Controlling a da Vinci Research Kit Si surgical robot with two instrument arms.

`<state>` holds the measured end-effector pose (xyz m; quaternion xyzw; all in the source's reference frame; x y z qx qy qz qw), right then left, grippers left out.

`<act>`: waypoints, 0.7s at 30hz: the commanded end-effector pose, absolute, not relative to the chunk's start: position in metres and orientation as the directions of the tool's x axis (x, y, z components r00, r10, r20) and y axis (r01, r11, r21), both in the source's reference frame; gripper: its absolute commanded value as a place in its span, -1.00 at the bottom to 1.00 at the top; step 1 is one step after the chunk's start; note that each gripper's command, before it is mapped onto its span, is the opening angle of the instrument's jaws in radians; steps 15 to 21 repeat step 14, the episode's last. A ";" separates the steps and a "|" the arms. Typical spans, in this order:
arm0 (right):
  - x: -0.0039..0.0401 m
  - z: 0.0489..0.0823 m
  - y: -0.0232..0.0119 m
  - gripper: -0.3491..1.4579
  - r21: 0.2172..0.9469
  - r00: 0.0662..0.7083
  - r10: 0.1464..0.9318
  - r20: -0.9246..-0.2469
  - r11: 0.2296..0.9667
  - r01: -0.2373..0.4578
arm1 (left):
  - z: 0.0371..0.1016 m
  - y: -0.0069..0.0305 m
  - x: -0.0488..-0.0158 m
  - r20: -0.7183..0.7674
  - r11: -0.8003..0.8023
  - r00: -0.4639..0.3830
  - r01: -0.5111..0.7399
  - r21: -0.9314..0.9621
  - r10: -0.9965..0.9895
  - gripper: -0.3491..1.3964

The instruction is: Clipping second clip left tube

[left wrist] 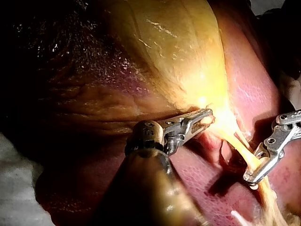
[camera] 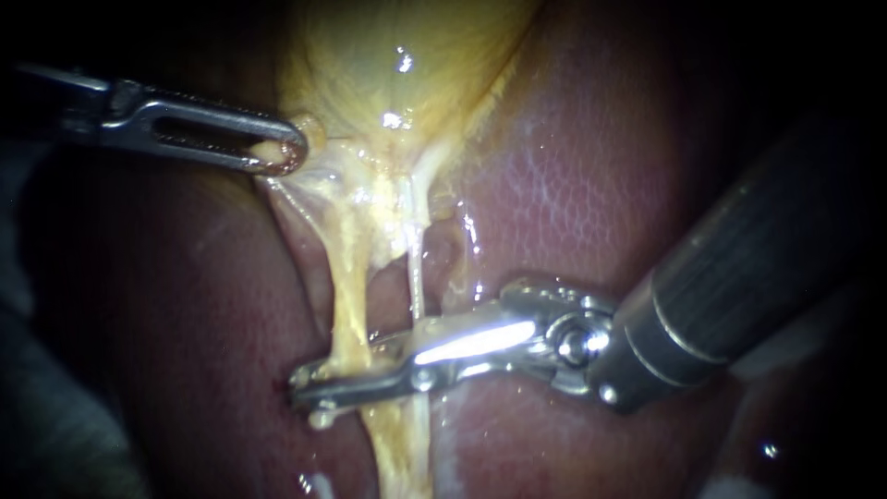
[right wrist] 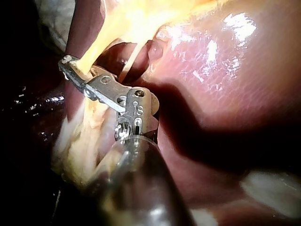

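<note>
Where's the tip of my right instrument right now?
Endoscope view, lower centre: the right instrument comes in from the right and its tip grips the left tube, below the gallbladder, over the liver.

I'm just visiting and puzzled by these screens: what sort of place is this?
Probably a surgical robot's bench, seen close up: wet red liver, a yellowish gallbladder, and two slender metal instruments, the left instrument holding the gallbladder, the right instrument clamped on the left tube.

You see the wet reddish liver (camera: 591, 166), the yellow gallbladder (camera: 397, 46) lying against it, a pale cloth (left wrist: 16, 188) beside the liver
</note>
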<state>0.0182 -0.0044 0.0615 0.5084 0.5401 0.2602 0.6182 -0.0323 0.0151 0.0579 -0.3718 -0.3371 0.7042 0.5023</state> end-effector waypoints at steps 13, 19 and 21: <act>0.0180 0.0621 -0.0042 -1.00 0.870 0.261 0.835 -0.484 0.425 0.251 | 0.0580 0.0151 -0.0323 -0.185 -0.268 -0.219 -0.457 -0.848 0.958 -1.00; 0.0180 0.0621 -0.0042 -1.00 0.870 0.261 0.835 -0.484 0.425 0.251 | 0.0580 0.0151 -0.0323 -0.185 -0.268 -0.219 -0.457 -0.848 0.958 -1.00; 0.0180 0.0621 -0.0042 -1.00 0.870 0.261 0.835 -0.484 0.425 0.251 | 0.0580 0.0151 -0.0323 -0.185 -0.268 -0.219 -0.457 -0.848 0.958 -1.00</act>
